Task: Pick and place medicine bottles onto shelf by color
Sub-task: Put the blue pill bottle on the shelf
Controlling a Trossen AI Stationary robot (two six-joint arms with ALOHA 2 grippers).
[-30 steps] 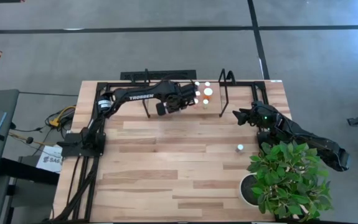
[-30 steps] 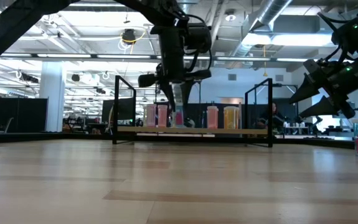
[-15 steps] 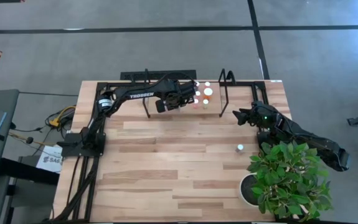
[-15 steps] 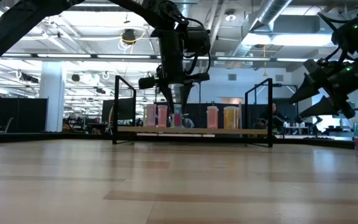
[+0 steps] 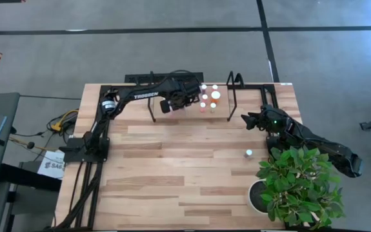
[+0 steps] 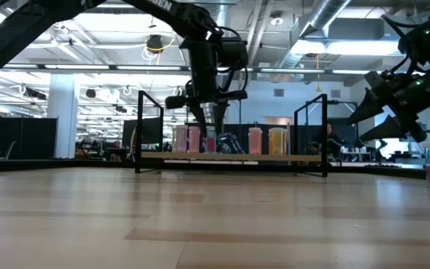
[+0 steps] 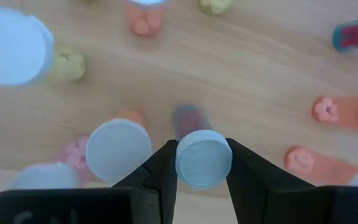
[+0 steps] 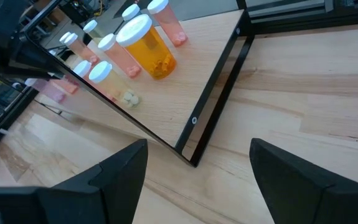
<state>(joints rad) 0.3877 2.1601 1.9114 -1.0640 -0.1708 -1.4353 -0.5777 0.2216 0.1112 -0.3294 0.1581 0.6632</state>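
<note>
My left gripper (image 7: 202, 149) hangs over the shelf (image 5: 250, 96), fingers pointing down, shut on a small dark-pink medicine bottle (image 6: 211, 142) with a white cap. Several other medicine bottles (image 5: 209, 96) stand on the shelf board beside it, pink ones and an orange one with a larger cap (image 8: 147, 46). One more bottle (image 5: 248, 153) stands alone on the tabletop at the right. My right gripper (image 8: 197, 180) waits open by the shelf's right end (image 5: 246, 119), holding nothing. My left gripper pinches the bottle's white cap (image 7: 203, 163) between its two fingers, one on each side of the cap's rim. The fingers come from above, pointing steeply down. The bottle hangs upright below them over the shelf board (image 7: 259, 68); whether its bottom touches the board I cannot tell.
Two upright black hoops (image 6: 310, 134) rise from the shelf's frame. A white pot with a leafy green plant (image 5: 298, 183) fills the near right corner. The middle and near left of the plank tabletop (image 5: 166, 174) are bare wood.
My left gripper, still shut on the bottle, has gone a little toward the table's far left over the shelf and sunk slightly. The bottle has stayed upright below the fingers.
</note>
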